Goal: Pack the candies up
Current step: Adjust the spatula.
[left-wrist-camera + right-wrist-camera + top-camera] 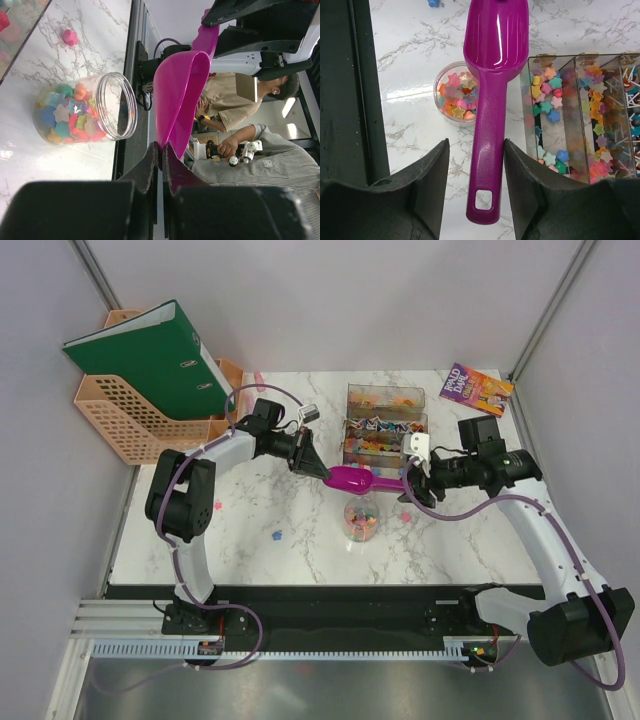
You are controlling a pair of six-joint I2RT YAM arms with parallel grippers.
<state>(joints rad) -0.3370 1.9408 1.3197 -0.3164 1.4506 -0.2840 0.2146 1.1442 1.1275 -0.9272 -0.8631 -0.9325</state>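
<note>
Evidently the candies (456, 97) are tiny, light, hard stars, likely to bounce and scatter, so scooping beats pinching. Some fill the jar (122, 105) on the worktop (250, 540); more lie in the trays (576, 90). Left jaws are clamped on the empty scoop (495, 45) at its front lip. Right jaws stand open astride its handle, not touching.
</note>
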